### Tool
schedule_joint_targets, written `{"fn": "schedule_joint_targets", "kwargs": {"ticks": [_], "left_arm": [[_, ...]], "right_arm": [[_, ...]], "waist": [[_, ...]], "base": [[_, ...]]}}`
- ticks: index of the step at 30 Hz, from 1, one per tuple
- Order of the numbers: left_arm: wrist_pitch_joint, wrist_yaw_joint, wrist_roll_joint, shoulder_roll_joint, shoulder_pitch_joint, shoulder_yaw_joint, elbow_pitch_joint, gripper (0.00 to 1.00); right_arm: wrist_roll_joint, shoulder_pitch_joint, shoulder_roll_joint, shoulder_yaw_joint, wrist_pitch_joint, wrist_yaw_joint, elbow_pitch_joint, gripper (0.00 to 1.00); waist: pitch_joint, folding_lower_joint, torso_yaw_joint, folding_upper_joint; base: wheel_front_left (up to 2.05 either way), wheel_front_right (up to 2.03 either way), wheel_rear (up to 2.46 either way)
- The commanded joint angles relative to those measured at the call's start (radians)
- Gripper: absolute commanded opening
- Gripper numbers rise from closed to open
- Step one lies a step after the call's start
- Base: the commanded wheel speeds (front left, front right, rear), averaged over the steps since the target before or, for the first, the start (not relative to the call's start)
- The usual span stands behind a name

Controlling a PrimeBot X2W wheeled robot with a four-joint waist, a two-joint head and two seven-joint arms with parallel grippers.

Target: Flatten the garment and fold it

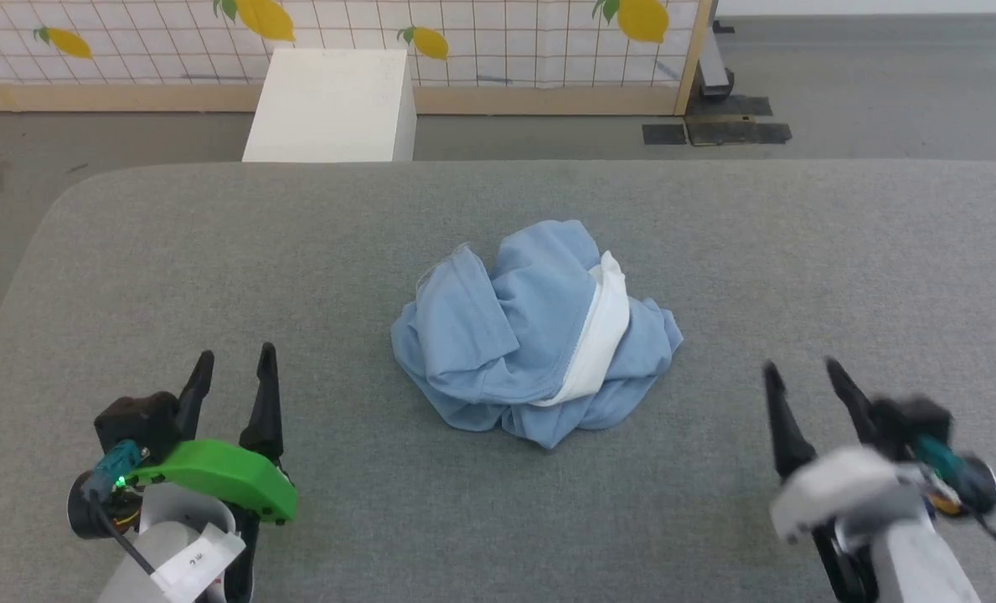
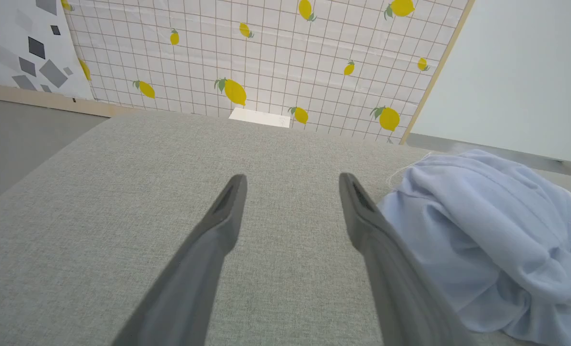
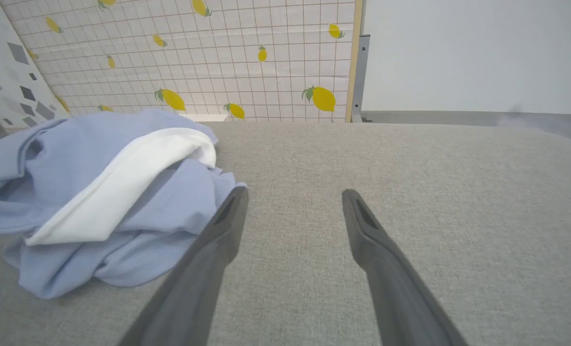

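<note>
Garment crumpled, left claw, right claw spread, flanking

left claw spread, empty | garment crumpled beside right finger

The garment was light blue with a white band. Table cover was plain speckly grey. Screen at the back had a white grid pattern with yellow lemons, green leaves. Box was white. My left gripper had dark fingers and a bright green shell.
</note>
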Motion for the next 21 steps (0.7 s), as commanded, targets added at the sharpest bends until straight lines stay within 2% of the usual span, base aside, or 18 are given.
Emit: {"fn": "schedule_joint_targets", "kwargs": {"ticks": [1, 8, 15, 21], "left_arm": [[0.008, 0.008, 0.019, 0.009, 0.010, -0.006, 0.000, 1.00], [0.032, 0.018, 0.027, 0.012, -0.012, -0.020, -0.009, 1.00], [0.038, 0.020, 0.024, -0.003, -0.039, -0.033, -0.023, 1.00], [0.033, 0.021, 0.022, -0.010, -0.060, -0.035, -0.035, 1.00]], "right_arm": [[-0.017, -0.060, 0.001, 0.020, 0.039, -0.002, 0.006, 1.00], [-0.044, -0.288, -0.010, 0.169, 0.348, -0.002, 0.087, 1.00], [-0.006, -0.456, -0.069, 0.311, 0.714, -0.002, 0.186, 1.00], [0.039, -0.498, -0.115, 0.431, 0.862, -0.002, 0.220, 1.00]], "waist": [[0.014, 0.0000, 0.002, 0.0000], [0.067, 0.0000, 0.025, 0.0000], [0.122, 0.0000, 0.076, 0.0000], [0.167, 0.0000, 0.113, 0.0000]], "base": [[0.00, 0.00, 0.00], [0.00, 0.00, 0.00], [0.00, 0.00, 0.00], [0.00, 0.00, 0.00]]}}
